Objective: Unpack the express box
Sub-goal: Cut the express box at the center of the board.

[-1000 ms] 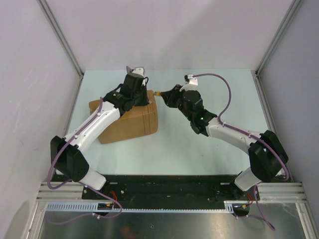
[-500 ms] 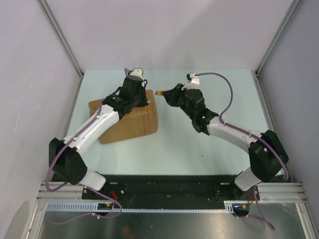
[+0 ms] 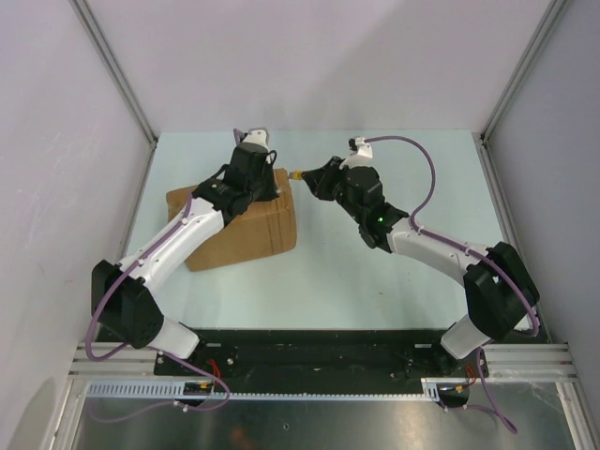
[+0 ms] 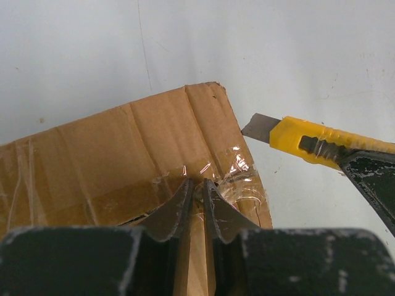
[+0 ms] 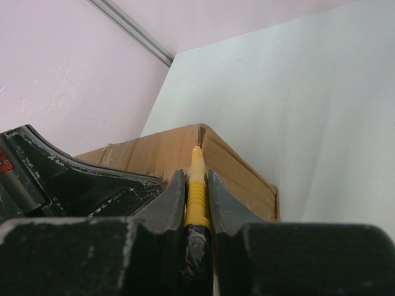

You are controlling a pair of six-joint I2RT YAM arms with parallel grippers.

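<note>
A: As the top view has it, where does the express box (image 3: 262,232) lie?

B: Left of centre on the pale table (image 3: 375,272), flat on its base and slightly skewed to the table edges. Brown carton, with clear tape shining on the top close to its far right corner. The left arm crosses over much of the top.

A: Left gripper (image 4: 196,184)?

B: Down over the far right corner of the box top. In its wrist view the two fingers (image 4: 176,206) are drawn almost together, with only a thin slit between them. The tips are at the crumpled tape patch on the lid. Cardboard brown shows through the slit. Whether they pinch tape or a flap edge, cannot tell.

A: Right gripper (image 5: 196,179)?

B: Just right of the box, pointing left at it. Its fingers (image 5: 170,203) are clamped on the handle of a yellow utility knife (image 4: 308,142), one on either side, and the handle fills the gap.

A: Blade against the box?

B: The grey blade is out. The left wrist view puts its tip just beside the box's right edge, close to that far right corner. The right wrist view has the knife lined up with the right edge of the box's top, box straight ahead of the fingers. Touching or just short of it, cannot tell.

A: The two grippers relative to each other?

B: Near but apart, left one above the corner, right one beside it
</note>
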